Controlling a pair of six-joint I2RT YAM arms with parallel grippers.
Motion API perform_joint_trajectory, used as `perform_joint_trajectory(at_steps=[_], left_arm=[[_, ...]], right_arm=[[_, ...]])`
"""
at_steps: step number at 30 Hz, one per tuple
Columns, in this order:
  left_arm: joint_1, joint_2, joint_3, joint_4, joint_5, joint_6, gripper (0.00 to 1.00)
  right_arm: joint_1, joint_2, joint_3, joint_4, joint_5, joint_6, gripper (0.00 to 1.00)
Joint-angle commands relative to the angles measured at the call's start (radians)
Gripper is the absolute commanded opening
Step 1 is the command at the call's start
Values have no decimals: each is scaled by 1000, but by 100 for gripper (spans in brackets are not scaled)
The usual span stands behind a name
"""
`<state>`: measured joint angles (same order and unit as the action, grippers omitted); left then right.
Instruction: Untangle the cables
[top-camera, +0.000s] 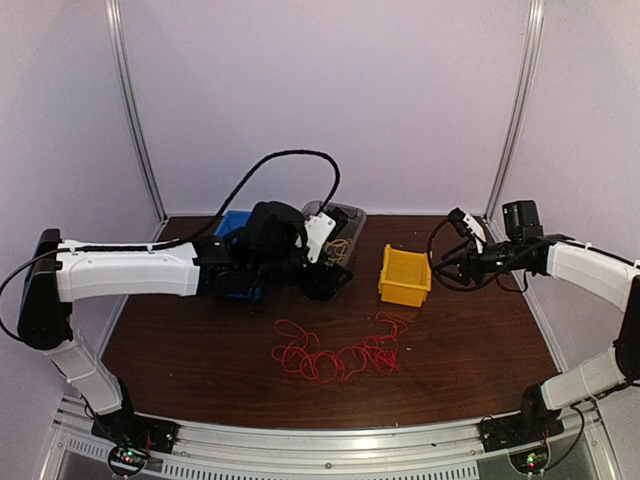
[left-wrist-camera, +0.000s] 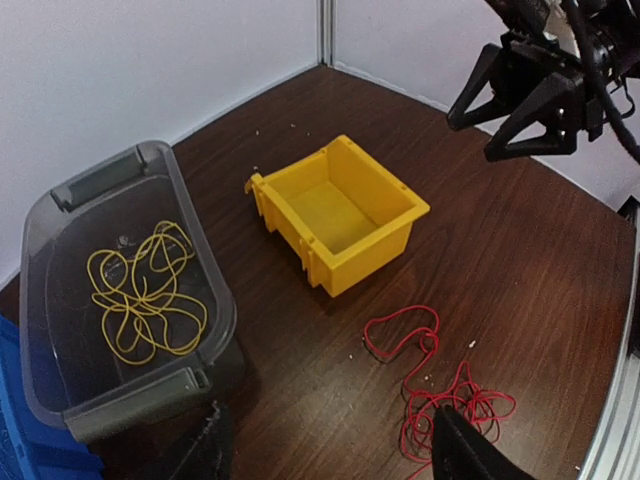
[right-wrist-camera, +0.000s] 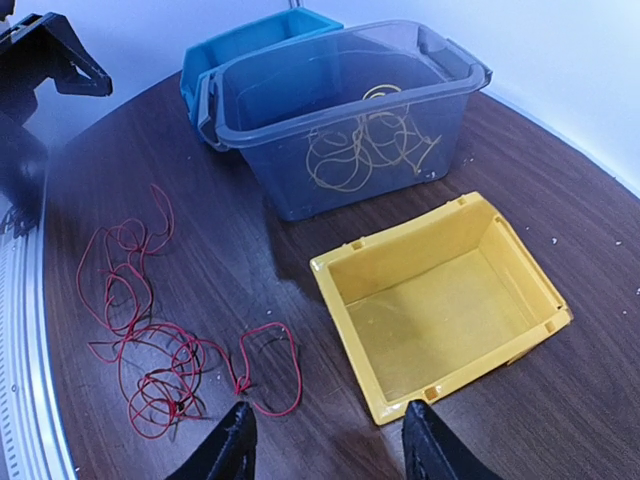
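Fingers on both arms stand wide apart, with nothing between them. The left gripper (left-wrist-camera: 340, 455) hangs above the dark brown wooden table (top-camera: 480, 330). A thin red cable (left-wrist-camera: 440, 390) lies in loose, messy loops on the wood just ahead of its fingers (left-wrist-camera: 470, 450). It does not touch them.

The right gripper (right-wrist-camera: 330, 450) hangs in the air too. Right in front of its fingers sits a small yellow plastic bin (right-wrist-camera: 430, 310) with its open side up. The red cable lies off to one side of them, near the bin but not touching it.

Farther out from the fingers is a see-through grey plastic tub (right-wrist-camera: 300, 170). A thin yellow cable (right-wrist-camera: 365, 150) lies curled on its floor, and a blue plastic bin (right-wrist-camera: 250, 35) sits close behind it.
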<state>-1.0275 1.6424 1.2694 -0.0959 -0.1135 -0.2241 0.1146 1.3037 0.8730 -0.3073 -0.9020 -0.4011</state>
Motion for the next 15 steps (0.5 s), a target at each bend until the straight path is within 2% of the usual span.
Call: perform_joint_trajectory(at_steps=[1,5,7,10,15], left_arm=[[-22,-47,-112,-65,13,-38,68],[-56,-87,-277,107,168,-65,68],[-94,-53,-302,213,171,-65,70],[-129,72,-233,284,92,-69,73],[-131,316,-29,268,72,-84,73]], right_arm=[[51,13,43,-108,22,-142,48],[151,68,108,-249,79,-278,38],[210,109,125,-308,126,-319,36],[229,139,119,-300,127,-299,35],[205,125,120,-315,125,-277,36]])
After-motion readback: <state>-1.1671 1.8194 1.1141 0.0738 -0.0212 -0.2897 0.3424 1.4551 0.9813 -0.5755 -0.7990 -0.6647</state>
